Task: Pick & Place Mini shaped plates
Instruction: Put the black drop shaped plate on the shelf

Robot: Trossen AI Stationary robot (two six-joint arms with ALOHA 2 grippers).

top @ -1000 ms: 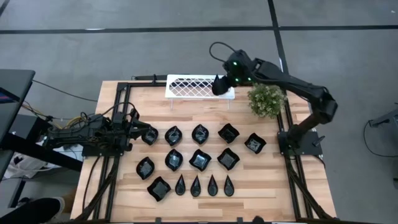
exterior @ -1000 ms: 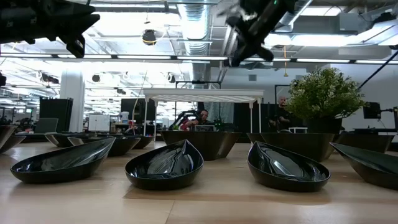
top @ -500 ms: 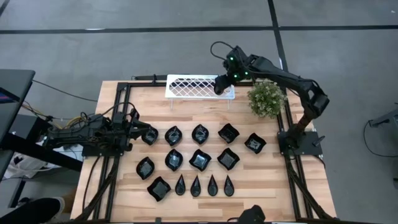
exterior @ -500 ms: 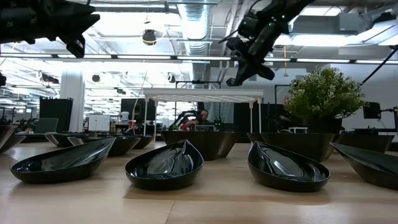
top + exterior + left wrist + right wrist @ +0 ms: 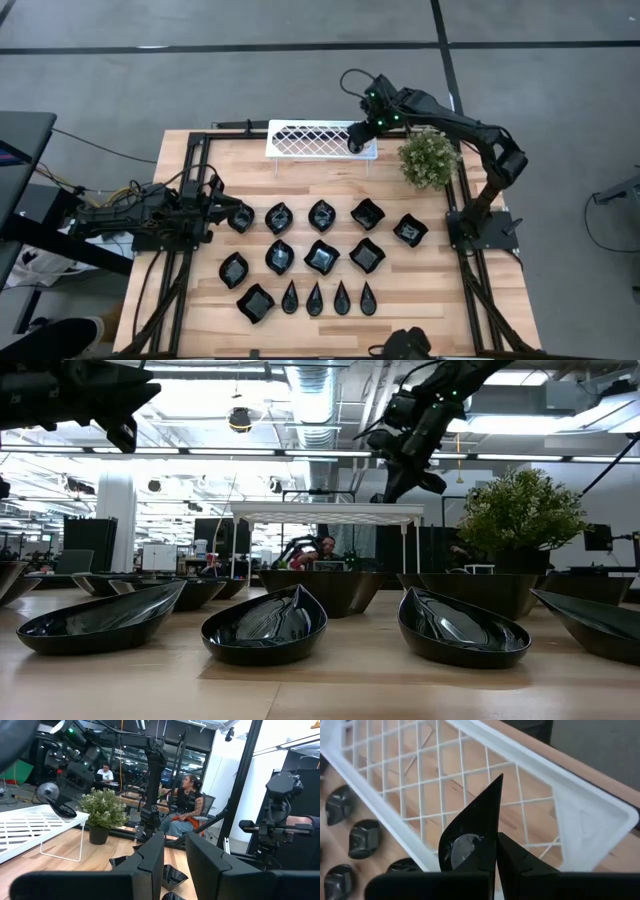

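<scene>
Several glossy black mini shaped plates (image 5: 322, 257) rest on their bases on the wooden table, in rows of squares, leaves and teardrops. One more black plate (image 5: 475, 825) is in my right gripper (image 5: 357, 137), which is shut on it just above the right end of the white lattice rack (image 5: 310, 138). The rack stands on thin legs at the table's far edge. My left gripper (image 5: 172, 865) waits level at the table's left side, open with a narrow gap and nothing between its fingers. My right gripper pinches the plate between its two fingers near its wide end (image 5: 490, 847). The fingers slant down toward the rack. The plate stands on edge, its pointed tip (image 5: 500, 779) sticking out past the fingers, lifted clear above the rack's lattice (image 5: 535, 800).
A small green plant (image 5: 428, 160) stands in a pot right of the rack, close to my right arm. Part of another black robot arm shows at the table's near edge. People sit in the room beyond the table.
My right gripper has sunk toward the rack's right end with the plate and tipped a little further down, mostly in the first half second. The plate stays pinched and clear of the rack.
</scene>
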